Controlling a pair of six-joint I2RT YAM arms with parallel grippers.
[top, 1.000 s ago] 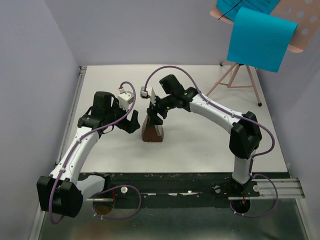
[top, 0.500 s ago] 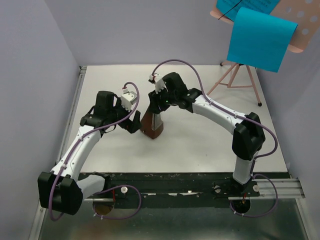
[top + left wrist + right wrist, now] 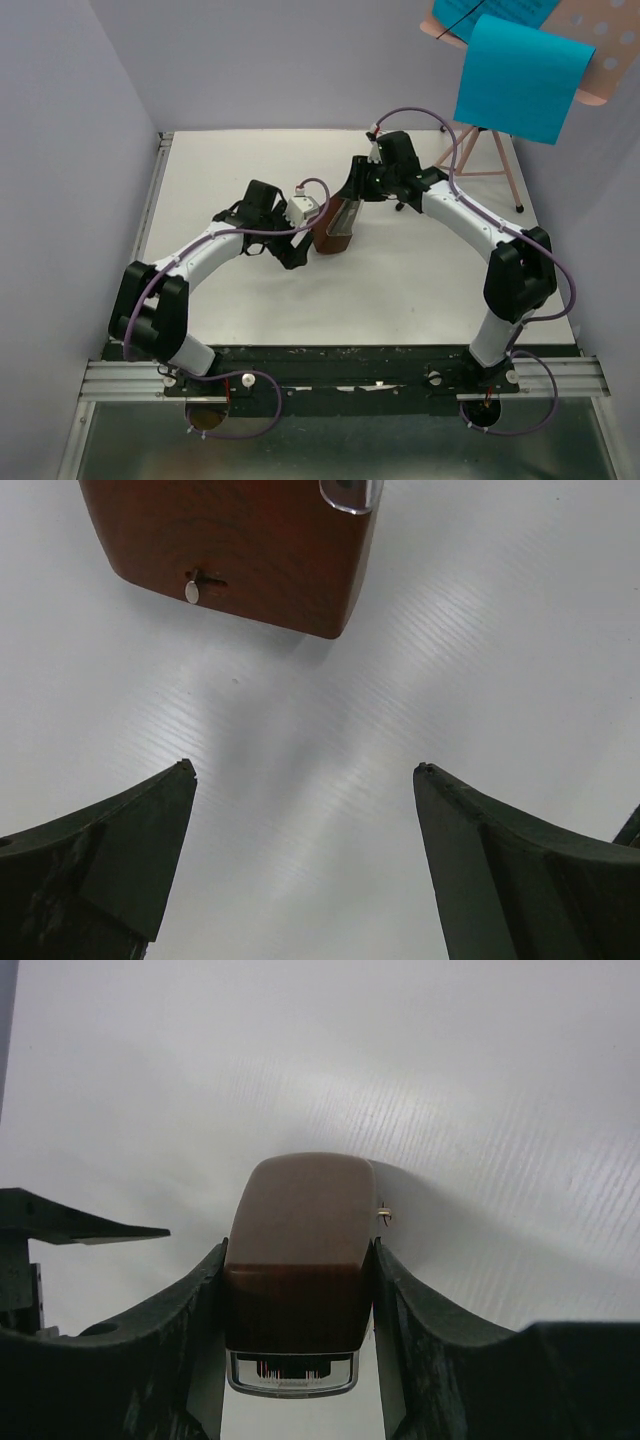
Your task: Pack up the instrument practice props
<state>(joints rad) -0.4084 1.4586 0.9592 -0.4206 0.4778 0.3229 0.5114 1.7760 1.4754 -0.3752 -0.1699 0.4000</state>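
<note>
My left gripper (image 3: pixel 305 770) gapes wide, stretched forward and low; my right gripper (image 3: pixel 298 1260), reaching inward, clamps the block (image 3: pixel 298 1205).

Cropped, covered, blurred
The blue sheet (image 3: pixel 515 80) covers part of the pink music stand (image 3: pixel 622 70), itself cut by the top edge; marks on the brown block (image 3: pixel 300 1220) blur beyond reading.

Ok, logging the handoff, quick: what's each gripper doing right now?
Left gripper: open, holding nothing.
Right gripper: closed on the metronome.
</note>
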